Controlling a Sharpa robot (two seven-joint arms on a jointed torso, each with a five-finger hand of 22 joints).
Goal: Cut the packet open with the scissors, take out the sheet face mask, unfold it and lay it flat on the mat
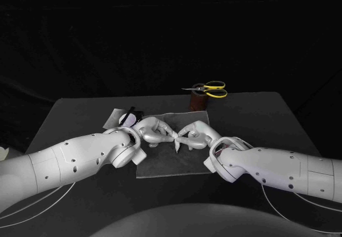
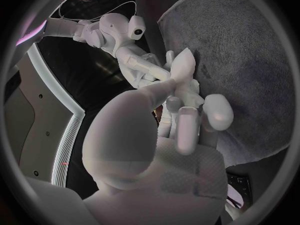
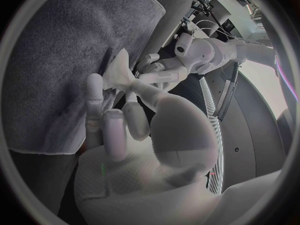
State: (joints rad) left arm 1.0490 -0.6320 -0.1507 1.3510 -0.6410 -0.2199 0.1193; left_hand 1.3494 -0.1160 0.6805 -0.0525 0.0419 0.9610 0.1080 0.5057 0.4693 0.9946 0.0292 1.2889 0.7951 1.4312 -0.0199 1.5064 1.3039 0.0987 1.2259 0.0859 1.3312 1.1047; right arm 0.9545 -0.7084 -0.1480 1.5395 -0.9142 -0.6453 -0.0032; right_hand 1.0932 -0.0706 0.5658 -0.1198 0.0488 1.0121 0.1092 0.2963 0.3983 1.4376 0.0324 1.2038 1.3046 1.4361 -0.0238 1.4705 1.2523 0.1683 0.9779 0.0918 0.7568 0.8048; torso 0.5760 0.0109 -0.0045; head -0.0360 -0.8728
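Left hand [image 1: 152, 132] and right hand [image 1: 196, 134] pinch limp white mask [image 1: 175, 143] over fuzzy mat [image 1: 165, 167]

The desk [image 1: 249, 118] is a dark, matte slab with a plain surface, its far edge running straight across the head view and its two side edges spreading toward the near side. A short brown cylinder [image 1: 197, 102] stands upright at that far edge, a little right of the middle. Behind the desk hangs a black backdrop [image 1: 143, 44], unlit and without visible detail
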